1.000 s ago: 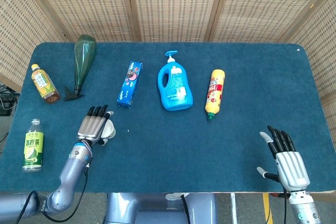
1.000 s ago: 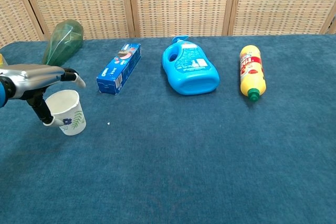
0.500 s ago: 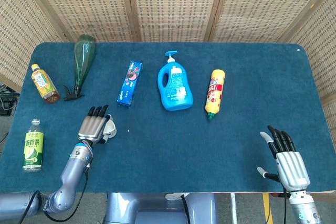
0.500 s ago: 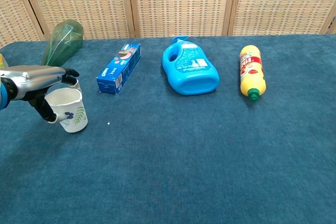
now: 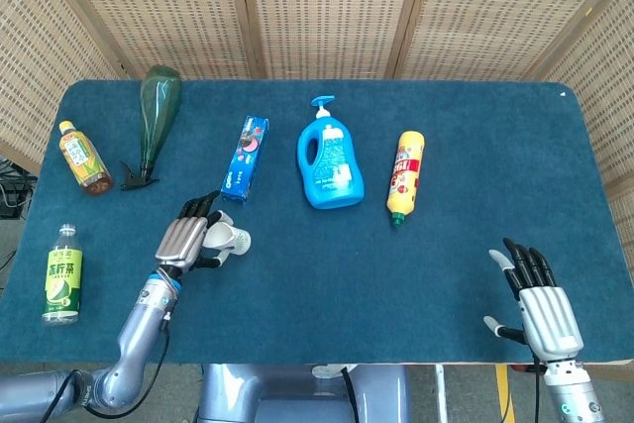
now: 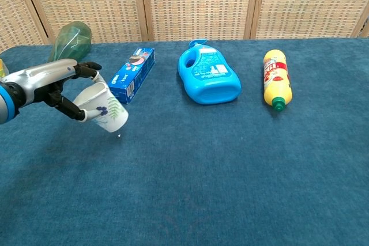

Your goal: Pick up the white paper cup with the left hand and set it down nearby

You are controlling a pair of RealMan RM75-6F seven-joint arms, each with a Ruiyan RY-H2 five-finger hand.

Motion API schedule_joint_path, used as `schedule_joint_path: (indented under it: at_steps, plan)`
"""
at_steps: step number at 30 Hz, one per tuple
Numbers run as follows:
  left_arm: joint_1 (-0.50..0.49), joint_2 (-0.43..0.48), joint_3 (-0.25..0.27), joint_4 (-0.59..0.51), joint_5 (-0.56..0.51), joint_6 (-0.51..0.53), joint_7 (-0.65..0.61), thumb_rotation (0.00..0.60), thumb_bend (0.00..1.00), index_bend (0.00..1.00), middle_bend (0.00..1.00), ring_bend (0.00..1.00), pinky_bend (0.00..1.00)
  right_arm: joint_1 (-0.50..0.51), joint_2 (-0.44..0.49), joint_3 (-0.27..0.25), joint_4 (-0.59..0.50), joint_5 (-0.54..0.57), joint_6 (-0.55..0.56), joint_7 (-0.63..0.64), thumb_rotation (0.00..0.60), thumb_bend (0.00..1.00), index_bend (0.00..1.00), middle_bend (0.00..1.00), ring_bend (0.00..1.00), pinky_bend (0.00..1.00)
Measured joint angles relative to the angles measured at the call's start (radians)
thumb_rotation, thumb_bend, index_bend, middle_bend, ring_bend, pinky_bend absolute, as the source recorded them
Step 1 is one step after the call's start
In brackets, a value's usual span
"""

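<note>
L hand (image 6: 55, 84) lifted white paper cup (image 6: 104, 111) off table, tilted, moved right.

left hand (image 5: 188, 240) holds white paper cup (image 5: 231, 240) | right hand (image 5: 538, 306) open-fingered

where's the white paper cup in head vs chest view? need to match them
Head view: white paper cup left of centre, tilted, held by the left hand.
Chest view: cup at left, tilted, in the same hand.
Shared landmark: the blue cookie box lies just beyond it.
</note>
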Motion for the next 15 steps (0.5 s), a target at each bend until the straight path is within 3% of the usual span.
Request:
schedule_joint_path:
  at_steps: [6, 15]
  plan:
    - [0.028, -0.067, 0.002, 0.081, 0.113, -0.039, -0.196, 0.600, 0.33, 0.35, 0.00, 0.00, 0.00, 0.001, -0.002, -0.003, 0.001, -0.001, -0.004, -0.005, 0.600, 0.07, 0.00, 0.00, 0.00, 0.10]
    - [0.021, -0.110, 0.024, 0.137, 0.142, -0.088, -0.200, 0.600, 0.31, 0.33, 0.00, 0.00, 0.00, 0.002, -0.002, -0.004, 0.001, 0.000, -0.007, -0.004, 0.600, 0.08, 0.00, 0.00, 0.00, 0.10]
